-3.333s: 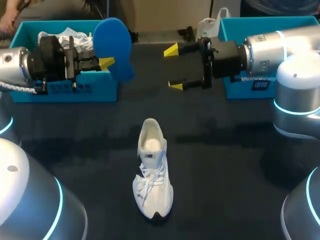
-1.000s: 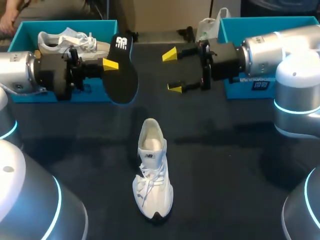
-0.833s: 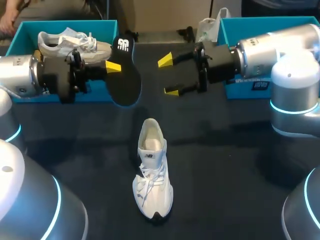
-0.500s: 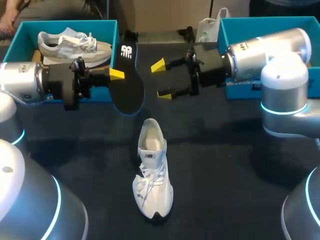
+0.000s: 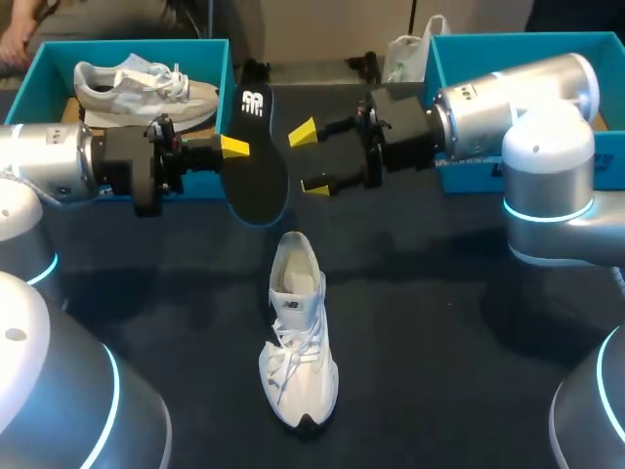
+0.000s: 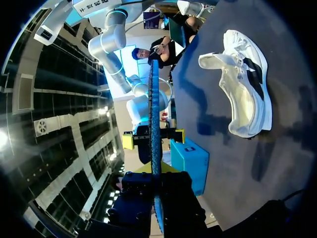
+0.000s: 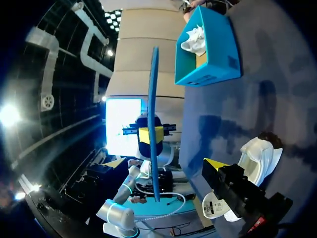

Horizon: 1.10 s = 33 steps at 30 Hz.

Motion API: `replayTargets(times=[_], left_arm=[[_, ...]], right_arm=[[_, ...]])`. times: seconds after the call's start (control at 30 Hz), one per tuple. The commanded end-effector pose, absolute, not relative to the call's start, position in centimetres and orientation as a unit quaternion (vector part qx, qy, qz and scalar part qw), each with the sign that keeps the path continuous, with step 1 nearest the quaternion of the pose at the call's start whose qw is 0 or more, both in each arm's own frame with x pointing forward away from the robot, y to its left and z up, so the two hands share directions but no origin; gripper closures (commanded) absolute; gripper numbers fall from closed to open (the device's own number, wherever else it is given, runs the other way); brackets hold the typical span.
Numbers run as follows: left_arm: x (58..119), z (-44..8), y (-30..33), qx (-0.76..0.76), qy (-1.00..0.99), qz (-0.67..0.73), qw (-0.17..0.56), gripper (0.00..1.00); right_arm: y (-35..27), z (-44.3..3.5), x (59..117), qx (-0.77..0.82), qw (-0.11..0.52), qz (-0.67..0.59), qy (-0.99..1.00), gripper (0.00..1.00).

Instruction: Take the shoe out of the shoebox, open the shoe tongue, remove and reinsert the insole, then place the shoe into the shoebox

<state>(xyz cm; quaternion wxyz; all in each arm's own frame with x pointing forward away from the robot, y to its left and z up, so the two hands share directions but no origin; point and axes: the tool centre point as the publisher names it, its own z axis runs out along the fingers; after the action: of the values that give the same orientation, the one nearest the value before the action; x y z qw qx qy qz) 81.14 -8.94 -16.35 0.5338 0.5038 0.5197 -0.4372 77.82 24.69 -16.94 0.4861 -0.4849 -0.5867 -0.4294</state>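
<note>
Since the earlier frames both arms have come in toward the middle. The flat black foam insole with a blue underside (image 5: 258, 161) has turned from blue face to printed black face and dropped closer to the shoe. The shoe has not shifted.

The insole is in the air, about level, its near end just above and behind the heel of the white lace-up shoe (image 5: 296, 337), not touching it. My left hand (image 5: 232, 149) is clamped on the insole partway along, one yellow tip on the black face and the other hidden behind. I judge this hold keeps the free near end clear to feed into the shoe opening.

My right hand (image 5: 309, 158) sits just beside the insole's other edge, fingers apart with nothing between them. In the right wrist view the insole appears edge-on ahead of that gap, so it looks lined up for a handover or a steadying grip.

The shoe stands upright on the dark surface (image 5: 439, 322), heel toward the hands, opening up. That suits reinsertion.

The open teal cardboard shoebox (image 5: 39, 73) at far left holds a second pale shoe (image 5: 145, 84). Another teal box (image 5: 527, 54) is at far right.
</note>
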Motion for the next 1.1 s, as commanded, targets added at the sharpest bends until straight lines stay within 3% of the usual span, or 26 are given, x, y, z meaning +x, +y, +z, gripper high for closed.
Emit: replayTargets(times=[0.03,0.33,0.4,0.6,0.7,0.77,0.83,0.87,0.9,1.1], left_arm=[[81.8,-16.7,-9.9,0.502,0.517,-0.437,0.538,1.0],[82.3,-17.3,-11.3,0.506,0.519,-0.429,0.539,1.0],[82.4,-17.4,-11.5,0.506,0.521,-0.429,0.537,1.0],[82.4,-17.6,-11.8,0.503,0.525,-0.426,0.539,1.0],[82.4,-17.7,-11.8,0.501,0.525,-0.426,0.54,1.0],[82.4,-17.7,-12.0,0.502,0.524,-0.425,0.541,1.0],[82.4,-17.8,-12.1,0.505,0.524,-0.422,0.541,1.0],[82.4,-17.8,-12.1,0.505,0.524,-0.422,0.541,1.0],[82.4,-17.8,-12.1,0.506,0.523,-0.422,0.541,1.0],[82.1,-17.9,-12.1,0.51,0.516,-0.423,0.542,1.0]], right_arm=[[25.6,-17.2,77.8,-0.477,0.487,-0.432,-0.59,0.0],[26.4,-17.5,76.6,-0.466,0.479,-0.429,-0.608,0.0],[26.5,-17.6,76.3,-0.464,0.478,-0.429,-0.61,0.15],[27.2,-18.0,75.8,-0.468,0.454,-0.442,-0.616,0.08],[27.1,-18.1,75.6,-0.467,0.451,-0.449,-0.614,0.24],[27.2,-18.2,75.7,-0.466,0.451,-0.451,-0.613,0.23],[27.3,-18.3,75.8,-0.463,0.449,-0.456,-0.613,0.35],[27.3,-18.3,75.8,-0.463,0.449,-0.456,-0.613,0.35],[27.4,-18.2,75.8,-0.465,0.445,-0.46,-0.612,0.44],[27.2,-18.2,76.0,-0.471,0.441,-0.467,-0.605,0.51]])
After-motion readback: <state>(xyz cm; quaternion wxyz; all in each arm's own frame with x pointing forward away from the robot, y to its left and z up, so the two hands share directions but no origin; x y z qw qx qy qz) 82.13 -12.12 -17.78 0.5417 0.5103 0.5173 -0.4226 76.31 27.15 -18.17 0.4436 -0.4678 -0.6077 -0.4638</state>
